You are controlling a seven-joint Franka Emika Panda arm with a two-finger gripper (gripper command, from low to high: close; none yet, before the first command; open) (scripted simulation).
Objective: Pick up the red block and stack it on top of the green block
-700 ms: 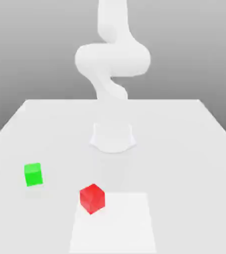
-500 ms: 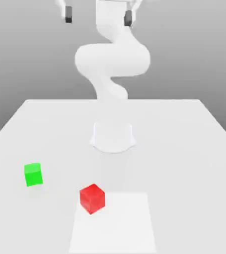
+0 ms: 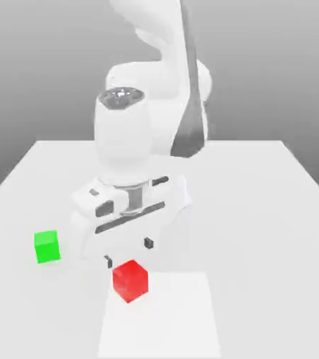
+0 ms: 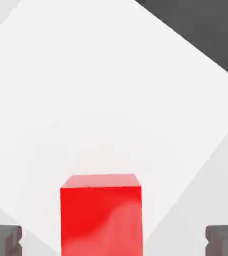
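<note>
- The gripper [image 3: 129, 253] hung low over the table [image 3: 274, 231], in front of the arm's base, its fingertips pointing down.
- Its jaws stood wide apart, with nothing clamped between them.
- The red block [image 3: 130, 281] sat on the table at the near left corner of the gripper's work area, over the edge of a white patch [image 3: 169, 322], at the corner farther from the camera and toward the exterior view's left.
- One of its corners faced the camera in the exterior view.
- In the hand view, the red block lay between the two fingertips across the gap, apart from both.
- The green block [image 3: 47, 247] rested on the table toward the exterior view's left, well apart from the red block.
- Nothing was stacked on the green block.
- The arm [image 3: 123, 140] reached forward and down above the table.
</note>
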